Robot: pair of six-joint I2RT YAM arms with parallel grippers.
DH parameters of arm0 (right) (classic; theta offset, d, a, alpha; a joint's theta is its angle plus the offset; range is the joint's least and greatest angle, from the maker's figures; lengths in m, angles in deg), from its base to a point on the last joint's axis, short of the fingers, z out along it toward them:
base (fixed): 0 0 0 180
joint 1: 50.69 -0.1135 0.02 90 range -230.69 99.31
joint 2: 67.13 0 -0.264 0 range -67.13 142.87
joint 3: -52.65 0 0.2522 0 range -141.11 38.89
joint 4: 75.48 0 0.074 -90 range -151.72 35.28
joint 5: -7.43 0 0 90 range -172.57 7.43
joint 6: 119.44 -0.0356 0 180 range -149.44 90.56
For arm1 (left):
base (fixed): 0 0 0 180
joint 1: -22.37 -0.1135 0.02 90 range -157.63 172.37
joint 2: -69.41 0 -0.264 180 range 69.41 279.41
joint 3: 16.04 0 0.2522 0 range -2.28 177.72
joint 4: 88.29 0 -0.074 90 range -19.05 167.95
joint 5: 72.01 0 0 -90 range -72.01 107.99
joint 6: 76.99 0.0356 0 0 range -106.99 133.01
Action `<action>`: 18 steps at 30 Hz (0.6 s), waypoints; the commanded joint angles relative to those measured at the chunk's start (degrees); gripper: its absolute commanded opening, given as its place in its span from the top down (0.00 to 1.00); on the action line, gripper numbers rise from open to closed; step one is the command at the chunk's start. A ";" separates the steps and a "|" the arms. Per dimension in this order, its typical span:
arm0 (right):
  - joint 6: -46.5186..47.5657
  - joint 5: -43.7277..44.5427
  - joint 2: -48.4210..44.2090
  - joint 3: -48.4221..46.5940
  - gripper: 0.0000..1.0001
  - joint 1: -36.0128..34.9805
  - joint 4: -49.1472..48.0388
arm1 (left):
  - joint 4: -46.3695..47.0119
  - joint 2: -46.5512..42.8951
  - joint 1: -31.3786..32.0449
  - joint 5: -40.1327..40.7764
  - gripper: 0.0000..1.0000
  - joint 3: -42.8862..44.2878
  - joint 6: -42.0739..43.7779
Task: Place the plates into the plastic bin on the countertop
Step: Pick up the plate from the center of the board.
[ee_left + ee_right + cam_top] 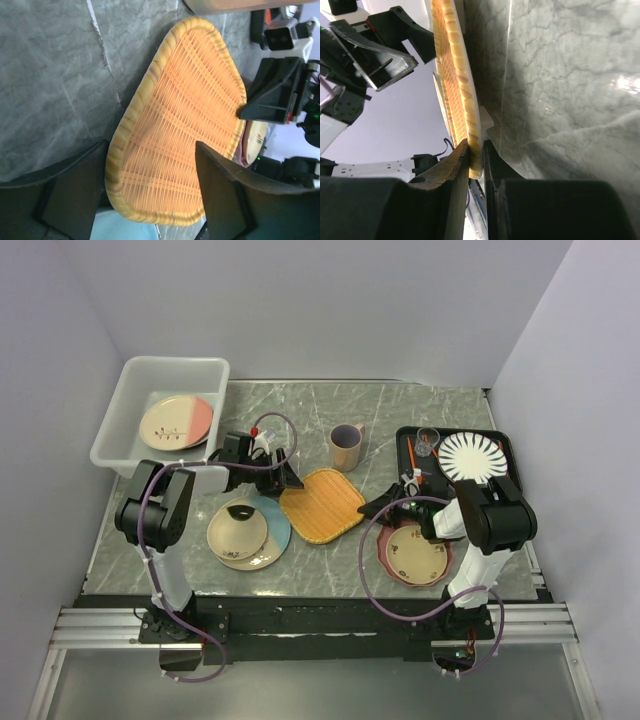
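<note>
An orange woven plate (321,504) lies mid-countertop. My right gripper (476,150) is shut on its right rim, one jaw above and one below. My left gripper (150,165) is open, its fingers standing either side of the woven plate's (185,125) back-left corner. A cream-and-pink plate (176,422) lies in the plastic bin (130,380) at the back left. Cream plates sit stacked on a light-blue plate (275,530) in front of the left arm. A pink scalloped plate (385,555) with a small cream floral plate (415,553) on it lies under the right arm.
A beige mug (345,447) stands behind the woven plate. A black tray (505,440) at the back right holds a white plate with black stripes (470,457), a glass and utensils. Walls close in the countertop (400,410) at the back and sides.
</note>
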 commanded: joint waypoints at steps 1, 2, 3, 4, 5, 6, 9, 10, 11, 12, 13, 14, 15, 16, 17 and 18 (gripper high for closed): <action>-0.33 -1.36 0.21 0.64 1.00 0.70 -2.45 | 2.81 2.69 0.59 -8.78 0.29 0.94 -1.43; -0.24 -1.62 0.38 0.55 1.00 0.79 -2.71 | 3.60 2.78 0.59 -10.53 0.30 0.68 -1.79; -0.50 -1.62 0.30 0.72 1.00 0.88 -2.97 | 4.39 2.60 0.59 -11.33 0.30 0.51 -2.05; -0.51 -1.71 0.30 0.81 1.00 0.97 -3.15 | 5.01 2.25 0.59 -12.12 0.32 0.16 -2.23; -0.85 -1.80 0.38 0.90 1.00 0.97 -3.67 | 5.88 2.08 0.59 -13.78 0.32 0.07 -2.32; -1.03 -1.97 0.47 0.90 1.00 0.97 -3.94 | 6.33 1.99 0.67 -14.49 0.33 -0.02 -2.40; -1.91 -2.41 0.82 1.07 1.00 0.97 -5.43 | 7.65 1.20 0.67 -16.86 0.33 -0.37 -2.84; -2.09 -2.50 1.00 1.16 1.00 1.14 -5.79 | 8.00 0.85 0.76 -17.22 0.33 -0.46 -2.84; -2.35 -2.67 1.00 1.16 1.00 1.14 -6.31 | 7.83 0.67 0.85 -17.49 0.33 -0.46 -2.84; -2.44 -2.76 1.09 1.25 1.00 1.06 -6.49 | 7.56 0.49 1.02 -17.84 0.33 -0.38 -2.50; -2.44 -2.76 1.17 1.25 1.00 1.06 -6.58 | 7.47 0.40 1.20 -18.01 0.33 -0.20 -2.41; -2.61 -2.85 1.17 1.34 1.00 1.06 -6.93 | 7.30 0.40 1.29 -18.19 0.33 -0.03 -2.14; -2.70 -2.85 1.09 1.34 1.00 1.14 -7.02 | 7.04 0.32 1.64 -18.28 0.33 0.15 -2.14; -2.70 -2.85 1.00 1.34 1.00 1.06 -7.11 | 6.95 0.40 1.90 -18.54 0.33 0.33 -1.97; -2.70 -2.85 0.82 1.43 1.00 1.06 -7.19 | 6.60 0.49 2.17 -18.54 0.33 0.50 -1.88; -2.62 -2.94 0.74 1.43 1.00 1.06 -7.02 | 5.81 0.58 2.60 -18.46 0.33 1.03 -1.27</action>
